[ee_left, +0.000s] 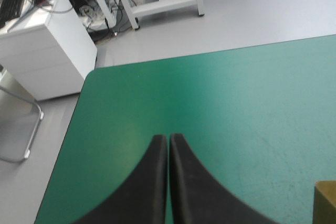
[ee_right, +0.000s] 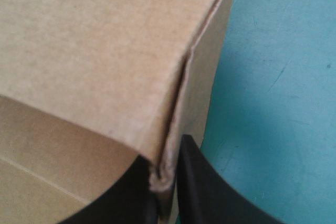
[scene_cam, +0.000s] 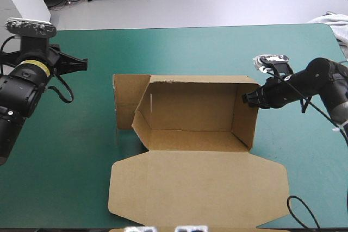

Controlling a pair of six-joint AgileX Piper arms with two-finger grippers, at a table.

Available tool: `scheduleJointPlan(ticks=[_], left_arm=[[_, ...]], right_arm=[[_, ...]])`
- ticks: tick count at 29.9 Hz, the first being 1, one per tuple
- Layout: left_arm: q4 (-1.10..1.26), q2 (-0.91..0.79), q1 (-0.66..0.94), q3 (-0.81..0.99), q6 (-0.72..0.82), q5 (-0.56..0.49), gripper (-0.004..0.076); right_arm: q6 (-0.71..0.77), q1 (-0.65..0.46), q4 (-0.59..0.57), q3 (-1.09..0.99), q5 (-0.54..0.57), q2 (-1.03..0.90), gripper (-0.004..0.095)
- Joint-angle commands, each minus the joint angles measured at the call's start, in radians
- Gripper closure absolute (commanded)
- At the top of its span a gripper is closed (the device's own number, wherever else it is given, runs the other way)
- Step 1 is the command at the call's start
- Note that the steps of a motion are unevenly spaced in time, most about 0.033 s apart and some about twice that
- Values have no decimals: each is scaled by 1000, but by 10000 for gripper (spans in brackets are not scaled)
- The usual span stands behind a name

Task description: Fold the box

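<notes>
Box (scene_cam: 190, 115) sat at middle of desk (scene_cam: 65, 177): walls up, lid flat toward near edge, left end flap not yet tucked. You had right gripper (scene_cam: 246, 97) pinched on right wall's top edge, board between fingers (ee_right: 205, 182), likely to steady that wall upright. Your left gripper (ee_left: 168, 137) pressed closed, empty, above desk's left edge, well apart from box, probably so loose flap had room.

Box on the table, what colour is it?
The box is plain brown, clearest in the high view.

Bright, even light, with soft shadow inside the box (scene_cam: 196, 150).
</notes>
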State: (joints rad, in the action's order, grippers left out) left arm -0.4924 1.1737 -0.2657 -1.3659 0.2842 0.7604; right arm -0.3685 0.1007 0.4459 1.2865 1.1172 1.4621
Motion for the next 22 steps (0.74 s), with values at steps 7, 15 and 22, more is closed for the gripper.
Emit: scheduleJointPlan(ticks=[7,15,22], left_arm=[[389,-18,279,-33,-284,-4,730],[809,46,477,-33,-533,127,730],[1049,108,580,-33,-665,229,730]], right_arm=[[-2,14,-38,112,-19,147,907],[-2,21,-35,116,-110,190,905],[53,101,-127,116,-195,206,710]])
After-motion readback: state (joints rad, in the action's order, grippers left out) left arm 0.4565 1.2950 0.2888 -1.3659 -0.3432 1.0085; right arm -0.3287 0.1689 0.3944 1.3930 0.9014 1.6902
